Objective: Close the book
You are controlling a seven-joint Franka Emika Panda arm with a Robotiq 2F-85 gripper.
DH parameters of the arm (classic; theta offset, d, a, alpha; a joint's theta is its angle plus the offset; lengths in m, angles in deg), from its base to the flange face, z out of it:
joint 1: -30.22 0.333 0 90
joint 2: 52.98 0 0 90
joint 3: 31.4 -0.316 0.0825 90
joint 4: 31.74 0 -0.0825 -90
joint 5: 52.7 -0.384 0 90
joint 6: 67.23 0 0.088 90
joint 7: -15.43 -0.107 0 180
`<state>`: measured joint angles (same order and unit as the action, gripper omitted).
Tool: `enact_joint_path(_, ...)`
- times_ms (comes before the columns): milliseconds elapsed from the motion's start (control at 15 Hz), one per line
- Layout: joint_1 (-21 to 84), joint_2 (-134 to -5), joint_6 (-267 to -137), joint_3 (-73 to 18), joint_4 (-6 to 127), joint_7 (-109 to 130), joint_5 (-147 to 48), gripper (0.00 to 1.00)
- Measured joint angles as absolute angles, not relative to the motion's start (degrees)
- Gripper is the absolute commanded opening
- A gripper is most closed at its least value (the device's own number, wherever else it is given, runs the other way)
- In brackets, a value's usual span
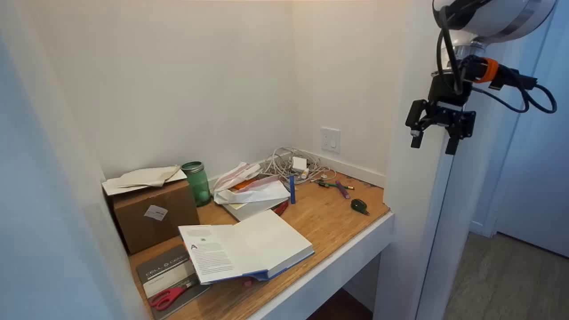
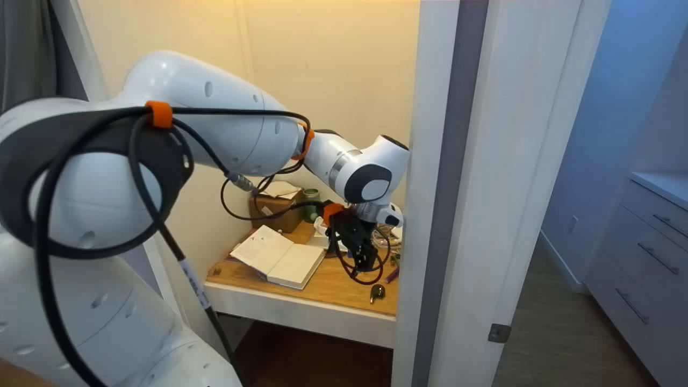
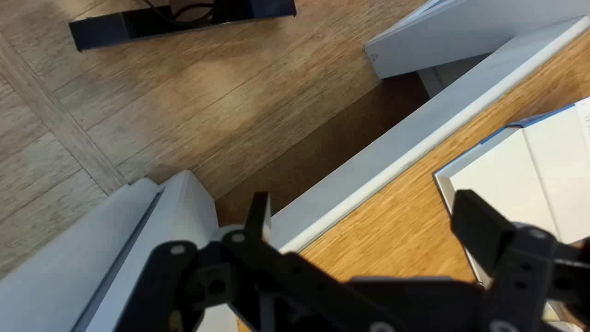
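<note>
Black end effector (image 1: 433, 148) holds two fingers (image 1: 416, 141) apart; one book (image 1: 271, 238) lies open.

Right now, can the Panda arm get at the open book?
Likely yes. The jaws are open and empty, above and to one side of the book, which lies open with nothing on top. I see nothing tall between them on the desk, though reach itself can't be confirmed here.
</note>
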<state>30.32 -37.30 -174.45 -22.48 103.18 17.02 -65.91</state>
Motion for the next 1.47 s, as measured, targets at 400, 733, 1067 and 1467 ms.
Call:
enact_joint_path(400, 30.33, -37.30, -174.45, -22.48, 103.18, 17.02, -65.90, 1.00)
enact_joint_path(733, 30.33, -37.30, -174.45, -22.48, 103.19, 17.02, -65.90, 1.00)
enact_joint_path(1067, 30.33, -37.30, -174.45, -22.48, 103.18, 17.02, -65.90, 1.00)
enact_joint_path(1467, 30.87, -36.63, -174.46, -27.46, 103.24, 14.94, -66.01, 1.00)
